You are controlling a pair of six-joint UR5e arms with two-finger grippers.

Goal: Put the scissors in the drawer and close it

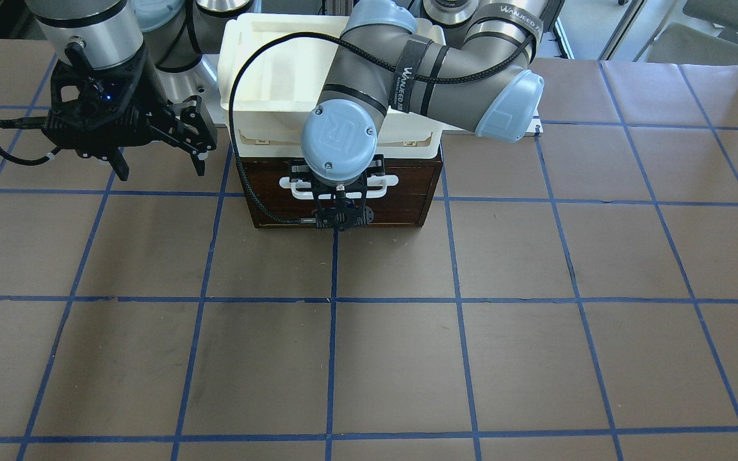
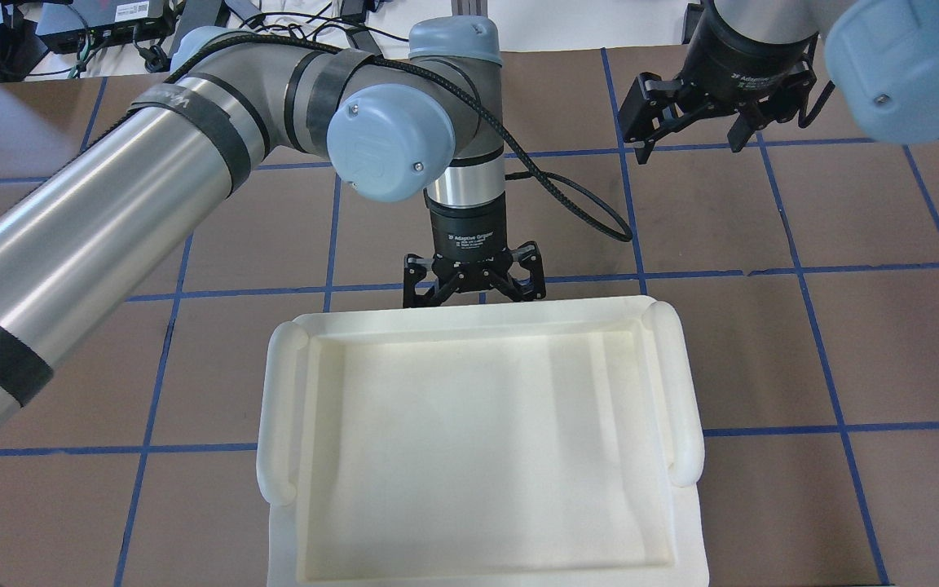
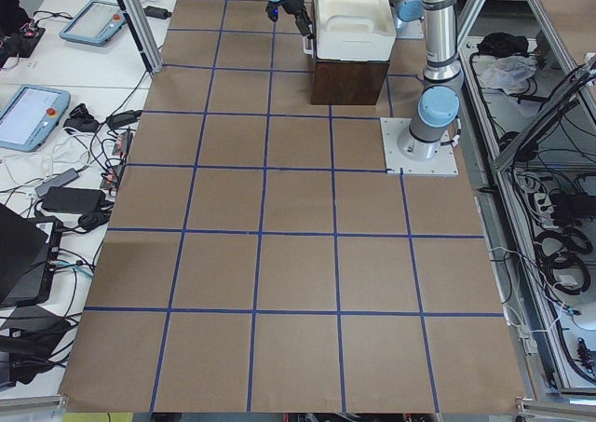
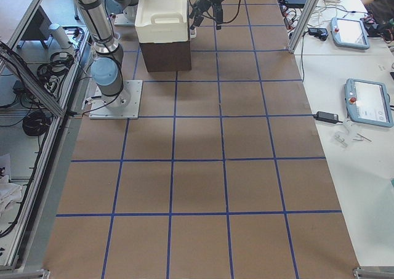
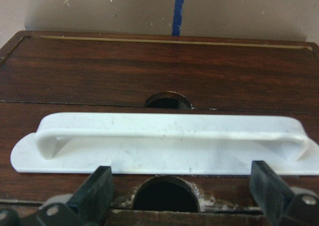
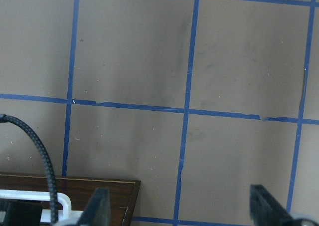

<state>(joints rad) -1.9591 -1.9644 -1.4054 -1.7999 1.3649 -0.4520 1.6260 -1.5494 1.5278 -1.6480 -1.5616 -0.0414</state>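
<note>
Facing drawer (image 5: 99,81): left tool (image 5: 182,186) w/ fingers (image 5: 97,188) apart; inside hidden.

- Left arm (image 2: 111,212): you get brushed-silver tube, grey joint housings, pale blue round caps (image 2: 380,147) with embossed UR logo and small screws.
- Black straps (image 2: 217,122), white lettering, wrapped round arm well behind left gripper (image 2: 473,287).
- Black braided cable (image 1: 230,112) loops out from wrist just above pincer.
- Pincer: black, skeletal linkages, two flat fingers (image 5: 97,191).
- Right gripper (image 1: 161,168): same black build. You can read white "Adaptive Gripper" print on collar above it.
- Blue LED (image 1: 107,98) on its mount.
- Second cable (image 1: 4,144) loops beside it.
</note>
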